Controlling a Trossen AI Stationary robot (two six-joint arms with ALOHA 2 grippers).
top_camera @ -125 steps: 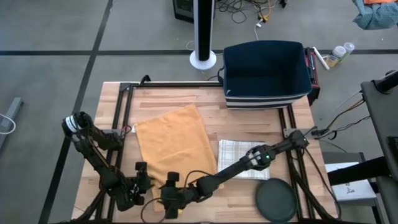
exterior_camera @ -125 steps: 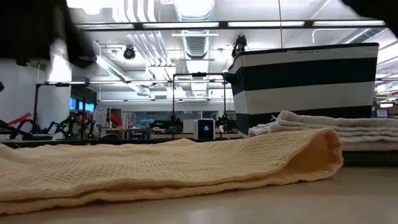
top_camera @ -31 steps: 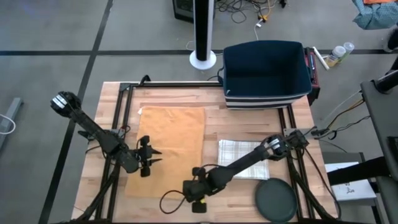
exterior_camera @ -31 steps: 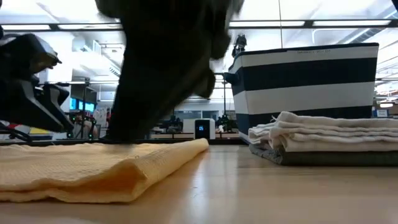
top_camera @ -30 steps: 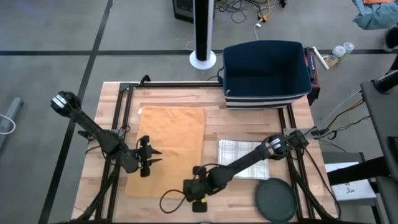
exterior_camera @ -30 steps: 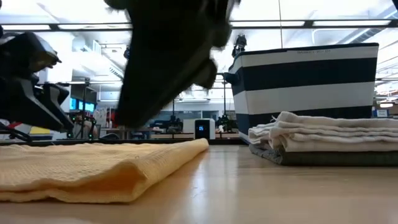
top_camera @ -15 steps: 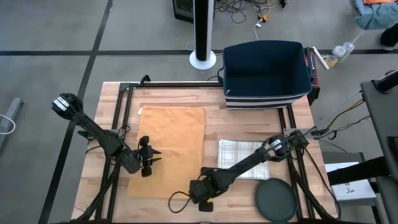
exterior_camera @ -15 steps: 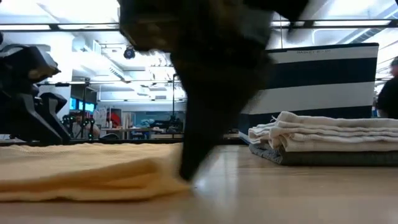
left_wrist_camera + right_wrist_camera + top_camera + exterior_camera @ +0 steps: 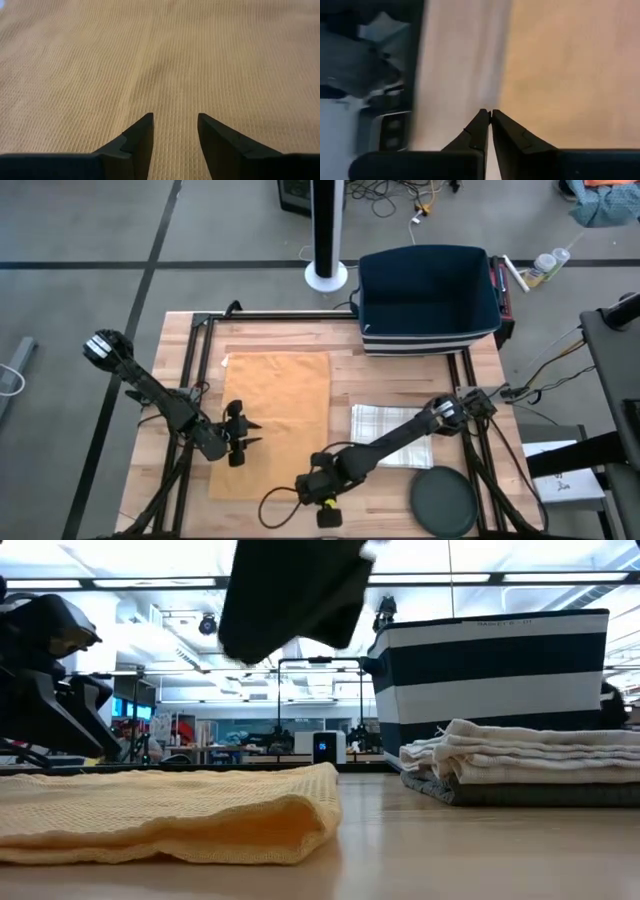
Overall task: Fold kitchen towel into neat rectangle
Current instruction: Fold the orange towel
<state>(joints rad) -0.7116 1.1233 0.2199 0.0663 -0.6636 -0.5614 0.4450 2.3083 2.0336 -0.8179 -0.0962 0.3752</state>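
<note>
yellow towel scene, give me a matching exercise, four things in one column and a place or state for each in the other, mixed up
Things:
1. yellow towel
2. striped basket
3. left gripper
4. right gripper

Places or states:
A. shut, at the table's near edge
B. open, over the towel's left edge
C. at the table's far right corner
D. lying flat on the table's left half

Pairs: 1-D, 2-C, 3-B, 4-A

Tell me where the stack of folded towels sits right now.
In the high view the folded towels lie on the table's right half, beside the yellow towel, below the striped basket and above the dark round disc; the right arm crosses them.
</note>
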